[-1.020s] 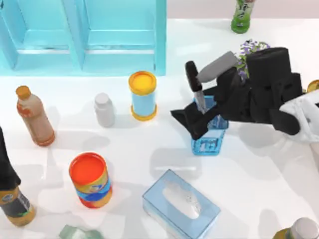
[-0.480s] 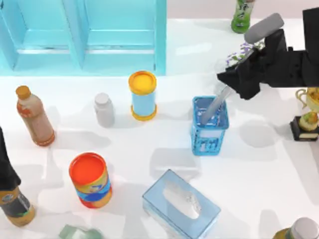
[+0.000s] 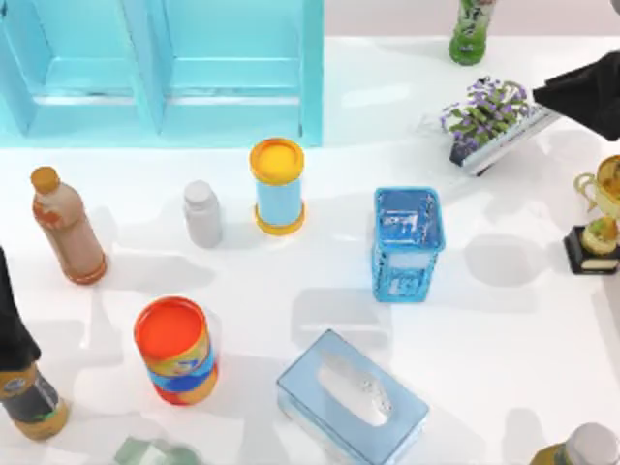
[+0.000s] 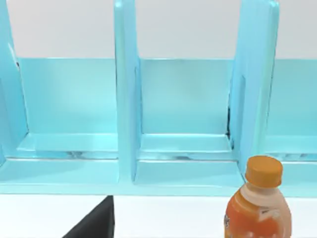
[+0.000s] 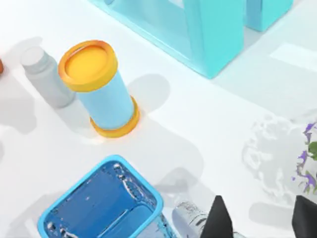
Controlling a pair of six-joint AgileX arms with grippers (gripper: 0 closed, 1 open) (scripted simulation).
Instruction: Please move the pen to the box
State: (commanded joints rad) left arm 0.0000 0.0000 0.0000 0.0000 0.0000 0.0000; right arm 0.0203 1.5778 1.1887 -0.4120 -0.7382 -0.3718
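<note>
**Release not done, placement still to come**

Top view: the box [image 3: 408,242] is a translucent blue basket with a rounded-square rim and lattice walls. It stands upright mid-counter [image 3: 504,320]. Its inside is all glints, so the contents can't be picked out. The right gripper [image 3: 584,92] is matte black, well apart from the box and up-right of it, beyond the purple-flowered plant [image 3: 484,114]. The left arm [image 3: 10,325] is parked far left of the box.

Left wrist view: a glossy turquoise shelf unit [image 4: 126,99] with flat dividers, and an orange-capped bottle [image 4: 257,208]. Nothing task-relevant here.

Right wrist view: the fingers [image 5: 218,225] have something held between them. A smooth silver-grey cylinder with small print is probably the pen [image 5: 190,217]. It hangs from the right gripper, away from the box. The yellow-lidded can [image 5: 99,89], a pale blue cylinder, stands just beyond the box.

Judgement: grasp is over but carry is not, since the pen is away from the box and still held. What's left is bringing it to the box and releasing it inside. The slick round barrel would roll on the glossy counter.
</note>
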